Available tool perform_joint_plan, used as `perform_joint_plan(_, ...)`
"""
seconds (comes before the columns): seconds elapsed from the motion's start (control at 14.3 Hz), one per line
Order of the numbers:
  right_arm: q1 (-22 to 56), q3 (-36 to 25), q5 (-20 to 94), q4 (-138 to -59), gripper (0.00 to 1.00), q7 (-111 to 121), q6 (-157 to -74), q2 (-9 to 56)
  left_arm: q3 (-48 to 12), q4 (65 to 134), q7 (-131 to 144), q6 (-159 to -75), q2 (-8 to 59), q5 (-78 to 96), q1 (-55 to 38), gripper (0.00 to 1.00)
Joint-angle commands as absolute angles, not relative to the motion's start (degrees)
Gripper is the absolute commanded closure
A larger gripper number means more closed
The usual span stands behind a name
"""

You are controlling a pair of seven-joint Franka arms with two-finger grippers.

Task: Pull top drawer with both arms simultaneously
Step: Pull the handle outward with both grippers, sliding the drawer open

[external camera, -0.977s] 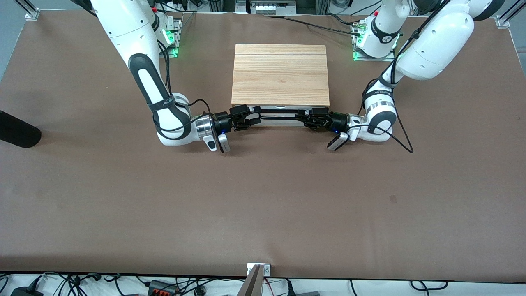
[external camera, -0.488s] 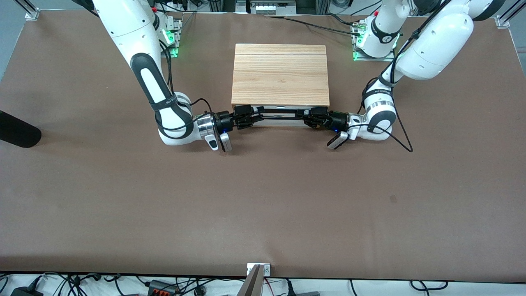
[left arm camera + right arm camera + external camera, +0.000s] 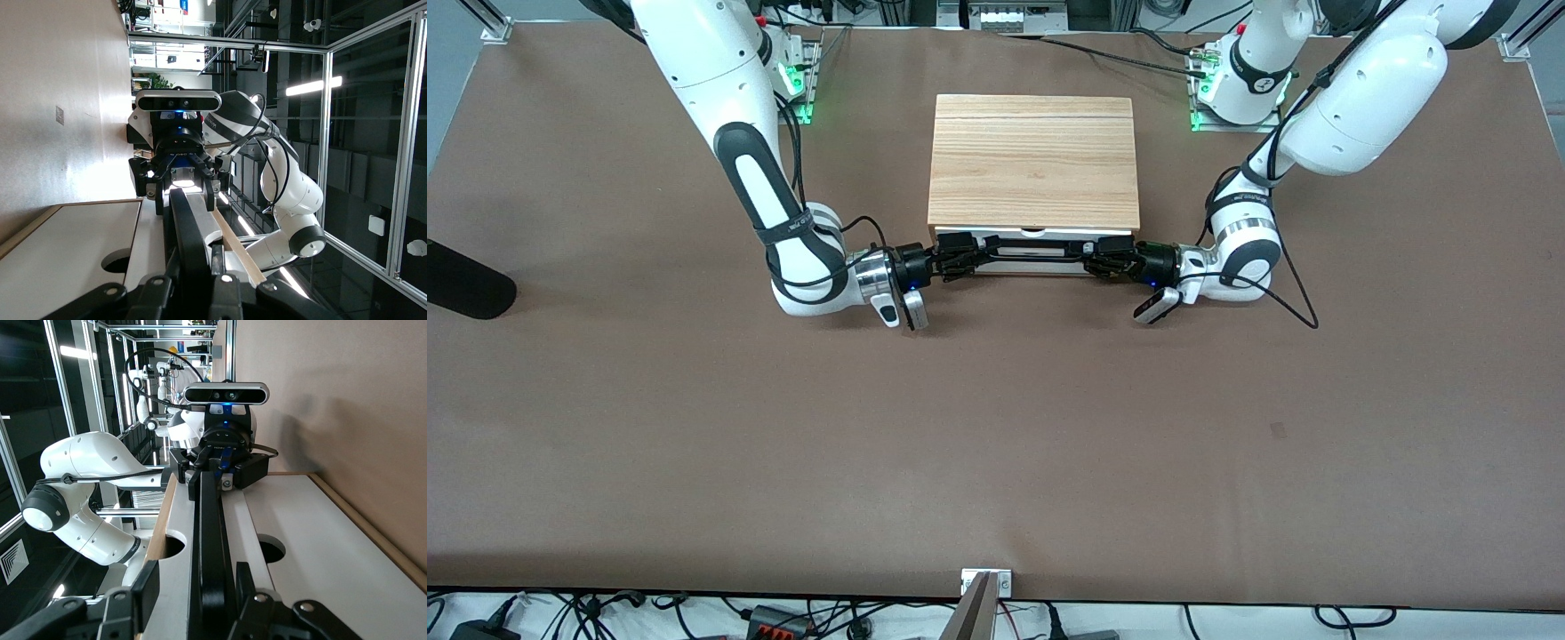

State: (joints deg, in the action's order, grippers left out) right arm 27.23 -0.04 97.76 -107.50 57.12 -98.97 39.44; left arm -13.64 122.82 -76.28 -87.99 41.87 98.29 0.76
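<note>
The top drawer (image 3: 1032,252) has a white front and sits under the wood cabinet (image 3: 1034,160), facing the front camera. Its long black bar handle (image 3: 1032,240) runs across the front. My left gripper (image 3: 1096,258) is shut on the handle's end toward the left arm. In the left wrist view the left gripper (image 3: 197,257) pinches the bar (image 3: 190,227). My right gripper (image 3: 965,253) is at the handle's other end. In the right wrist view the right gripper (image 3: 197,583) straddles the bar (image 3: 208,540), open, with a gap beside one finger (image 3: 147,590).
A dark object (image 3: 463,284) lies at the table edge toward the right arm's end. A cable (image 3: 1303,307) loops on the table by the left wrist. A metal bracket (image 3: 985,582) sits at the table's near edge.
Both grippers have hardly moved along the handle. The right gripper's fingers have narrowed around the bar. The cabinet has not moved.
</note>
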Motion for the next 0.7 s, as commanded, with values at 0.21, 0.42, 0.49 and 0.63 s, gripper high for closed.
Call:
perform_joint_plan(0.21, 27.8, -0.2, 99.0, -106.7, 0.65, 60.8, -98.9, 40.4, -14.3, 122.1, -77.7, -87.7, 42.2, 101.0, 0.7, 0.84)
perform_joint_plan(0.42, 27.7, -0.2, 99.0, -106.7, 0.98, 62.8, -98.7, 40.7, -14.3, 121.6, -77.6, -87.7, 42.6, 101.0, 0.8, 0.84)
perform_joint_plan(0.49, 27.7, -0.2, 99.0, -106.6, 1.0, 62.8, -98.7, 40.7, -14.3, 121.6, -77.7, -87.6, 42.6, 101.0, 0.8, 0.84)
perform_joint_plan(0.63, 27.7, -0.2, 98.9, -105.9, 1.0, 62.8, -98.7, 40.7, -14.3, 121.6, -77.7, -87.7, 42.6, 101.0, 0.8, 0.84)
